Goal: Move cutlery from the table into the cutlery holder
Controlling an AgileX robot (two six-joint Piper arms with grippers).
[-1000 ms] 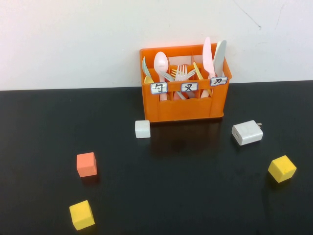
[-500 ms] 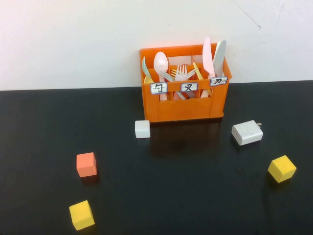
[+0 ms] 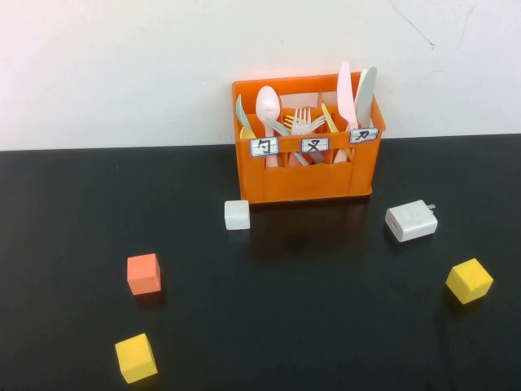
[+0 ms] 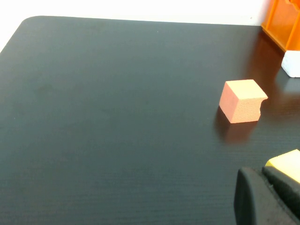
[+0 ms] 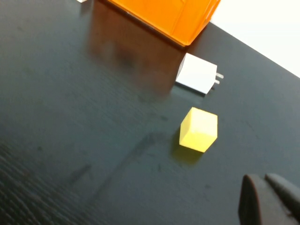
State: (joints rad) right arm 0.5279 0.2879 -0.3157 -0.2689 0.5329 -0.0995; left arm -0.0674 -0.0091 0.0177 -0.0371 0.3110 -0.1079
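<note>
Holder (image 3: 305,167), orange, at table's (image 3: 309,326) far edge by wall; pink knife (image 3: 346,94) and grey knife (image 3: 365,95) upright in its right compartment, yellow fork (image 3: 329,118) just left of them. Left gripper (image 4: 269,197) low over table near orange cube (image 4: 241,101), fingers together, empty. Right gripper (image 5: 272,199) near yellow cube (image 5: 198,129) and charger (image 5: 197,73), fingers together, empty.

1. Left hand (image 4: 269,197) cut off at the left wrist view's corner; only dark, shut fingers showing.
2. Right hand (image 5: 272,199) likewise clipped at the frame's edge.
3. Cutlery holder (image 3: 305,175) hiding the cutlery's lower ends.
4. Label characters small but readable.
5. Yellow cube (image 4: 287,165) partly behind the left hand.
</note>
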